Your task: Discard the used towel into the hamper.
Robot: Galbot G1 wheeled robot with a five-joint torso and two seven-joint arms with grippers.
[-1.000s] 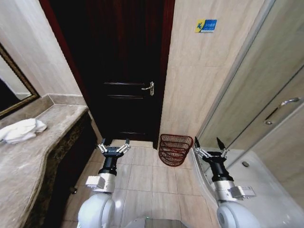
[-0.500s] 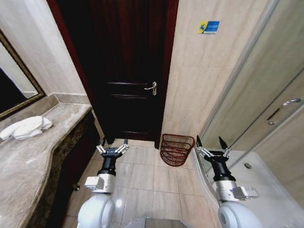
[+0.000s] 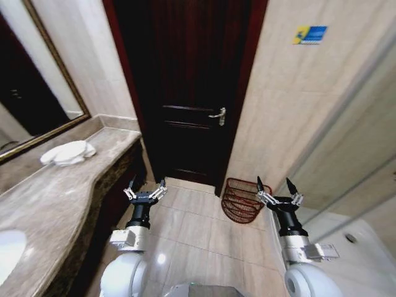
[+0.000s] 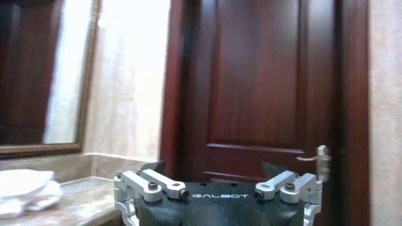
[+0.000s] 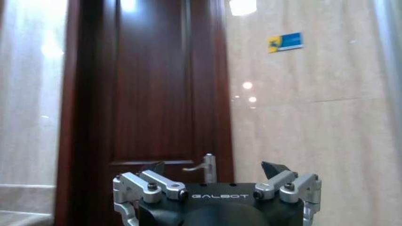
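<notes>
Both grippers, left [image 3: 146, 187] and right [image 3: 275, 187], spread wide, empty; towel [image 3: 67, 152] upper left, hamper [image 3: 242, 199] lower right: collision risk with counter [image 3: 55, 198] while turning

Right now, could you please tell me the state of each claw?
Left claw: open, holding nothing, raised over the floor.
Right claw: open, holding nothing, beside the hamper.
</notes>
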